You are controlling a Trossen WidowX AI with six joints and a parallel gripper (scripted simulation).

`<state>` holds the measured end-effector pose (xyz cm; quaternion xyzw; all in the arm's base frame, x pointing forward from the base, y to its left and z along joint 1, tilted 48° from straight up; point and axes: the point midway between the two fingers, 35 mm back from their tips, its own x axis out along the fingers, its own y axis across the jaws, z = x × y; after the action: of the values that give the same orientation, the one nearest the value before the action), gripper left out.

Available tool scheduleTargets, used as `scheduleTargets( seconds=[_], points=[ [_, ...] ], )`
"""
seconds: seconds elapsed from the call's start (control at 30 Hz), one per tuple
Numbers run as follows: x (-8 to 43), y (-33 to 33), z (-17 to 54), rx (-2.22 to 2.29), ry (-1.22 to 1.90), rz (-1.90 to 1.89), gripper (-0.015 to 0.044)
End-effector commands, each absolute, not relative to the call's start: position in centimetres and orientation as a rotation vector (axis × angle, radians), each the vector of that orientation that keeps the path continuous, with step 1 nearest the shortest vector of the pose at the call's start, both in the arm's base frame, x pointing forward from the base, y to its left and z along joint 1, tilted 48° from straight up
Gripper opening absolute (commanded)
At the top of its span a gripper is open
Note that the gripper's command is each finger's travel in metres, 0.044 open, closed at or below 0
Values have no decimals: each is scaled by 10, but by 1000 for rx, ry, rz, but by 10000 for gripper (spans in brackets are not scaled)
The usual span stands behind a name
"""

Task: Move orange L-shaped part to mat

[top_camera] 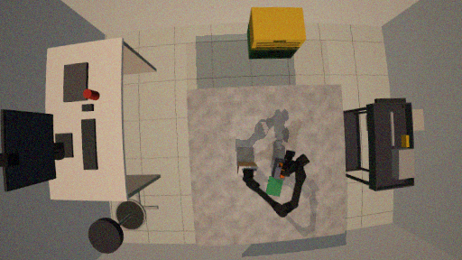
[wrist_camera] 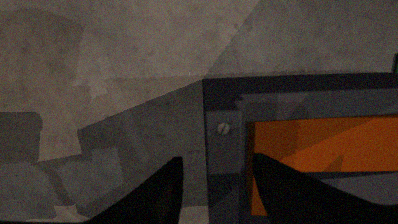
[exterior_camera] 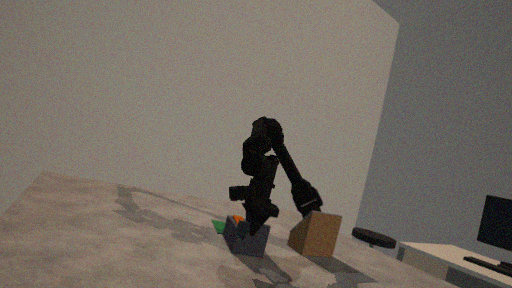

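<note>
The gripper [wrist_camera: 215,192], half open and empty, hangs over the tray [wrist_camera: 222,105] edge beside the part [wrist_camera: 320,142]; a box [exterior_camera: 315,233] stands near.

Arm is folded at the elbow, center-right of the exterior view, wrist pointed steeply down. Gripper [wrist_camera: 215,192] is held partly open, nothing between its dark fingers.

Through the wrist camera I see my gripper [wrist_camera: 217,163] partly parted with nothing between its two dark fingers, low over the corner of the dark grey square tray [wrist_camera: 222,95]. The flat orange L-shaped part [wrist_camera: 320,142] lies in its pocket, one finger overlapping its near end. A small screw [wrist_camera: 223,128] marks the tray's rim, mottled grey table [wrist_camera: 110,60] beyond.
</note>
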<state>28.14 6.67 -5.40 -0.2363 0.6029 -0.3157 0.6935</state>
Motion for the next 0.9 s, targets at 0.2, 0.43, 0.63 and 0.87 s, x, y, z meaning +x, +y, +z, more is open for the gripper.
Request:
scheduleTargets(
  seconds=[0.2,0.43,0.63,0.87],
  points=[
    [278,49,-67,-548,1357,-715,180],
    [278,47,-68,-549,1357,-715,180],
    [278,47,-68,-549,1357,-715,180],
    [278,47,-68,-549,1357,-715,180]
  ],
)
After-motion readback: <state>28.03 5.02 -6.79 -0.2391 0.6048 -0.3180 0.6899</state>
